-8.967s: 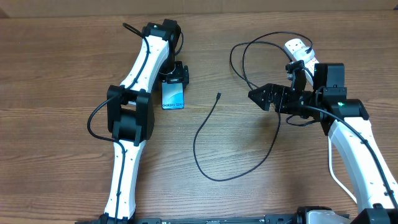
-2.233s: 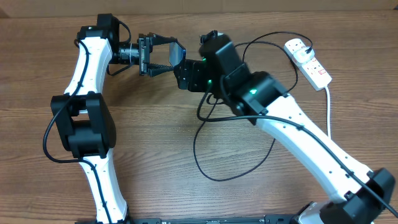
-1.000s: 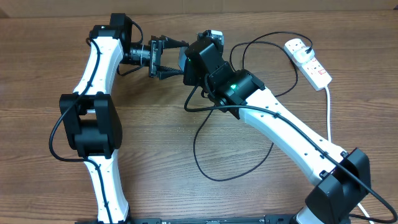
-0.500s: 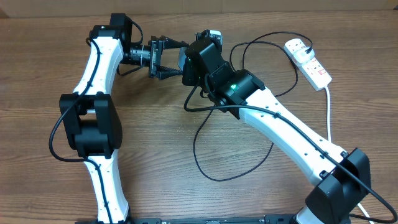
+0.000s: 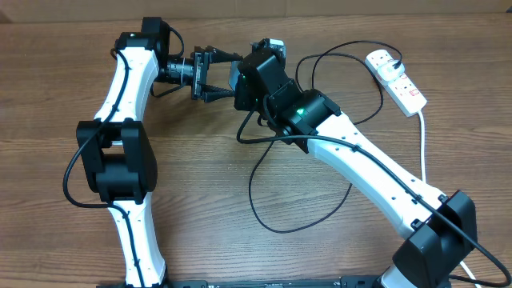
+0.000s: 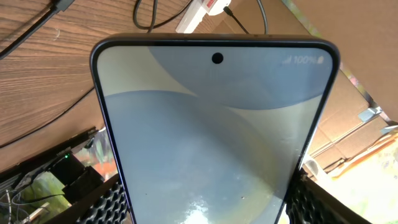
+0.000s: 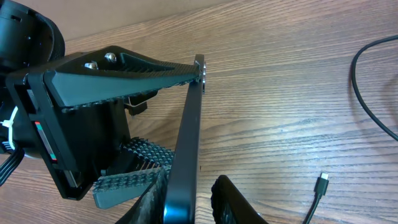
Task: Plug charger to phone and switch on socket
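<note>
We see the phone (image 6: 211, 124) held up off the table (image 5: 64, 240) at its far middle. It is clamped across its width by the left gripper (image 6: 211, 205), whose ridged fingers (image 6: 115, 202) press against both long edges. Its screen is lit and faces the left wrist camera.

From the right wrist we see the phone edge-on. The right gripper (image 7: 186, 196) has its fingers (image 7: 233, 199) standing apart on either side of the phone's near end. Bare table shows between the phone and one of them. We cannot tell whether the other touches it.

The charger (image 5: 264, 208) lies loose in a wide loop on the table under the right arm. Its connector tip (image 7: 321, 178) rests on the wood, apart from the phone and outside both sets of fingers.

The socket (image 5: 398, 76) lies at the far right, well apart from both grippers.

We count one phone, one charger and one socket.
</note>
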Tool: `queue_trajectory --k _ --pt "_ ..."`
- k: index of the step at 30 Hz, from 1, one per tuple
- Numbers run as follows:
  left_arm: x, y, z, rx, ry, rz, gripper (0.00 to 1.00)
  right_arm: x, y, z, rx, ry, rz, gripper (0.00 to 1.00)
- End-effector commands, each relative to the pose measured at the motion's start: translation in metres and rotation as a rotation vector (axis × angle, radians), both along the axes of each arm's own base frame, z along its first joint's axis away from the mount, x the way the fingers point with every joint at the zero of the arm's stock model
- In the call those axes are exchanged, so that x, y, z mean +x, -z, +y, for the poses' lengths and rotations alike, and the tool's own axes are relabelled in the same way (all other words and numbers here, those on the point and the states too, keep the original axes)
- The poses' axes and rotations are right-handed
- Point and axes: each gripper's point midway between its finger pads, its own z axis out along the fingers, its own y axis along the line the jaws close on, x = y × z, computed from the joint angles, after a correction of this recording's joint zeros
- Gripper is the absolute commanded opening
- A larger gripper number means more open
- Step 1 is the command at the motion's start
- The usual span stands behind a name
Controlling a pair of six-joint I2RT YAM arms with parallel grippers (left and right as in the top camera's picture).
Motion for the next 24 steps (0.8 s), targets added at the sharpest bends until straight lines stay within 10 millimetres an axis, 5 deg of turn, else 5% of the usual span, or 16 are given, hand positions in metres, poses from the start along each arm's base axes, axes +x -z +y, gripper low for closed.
queue_trajectory --k 1,24 --pt "0.0014 -0.0164 -0.0029 -0.038 0.010 -0.046 0.57 0.0022 -0.0040 0.0025 0.006 -0.006 -0.008 0.22" --pt "-0.0004 -0.0151 -0.0077 -0.031 0.021 -0.047 0.58 -0.0006 -0.0005 0.0047 0.009 -0.020 0.010 0.04"
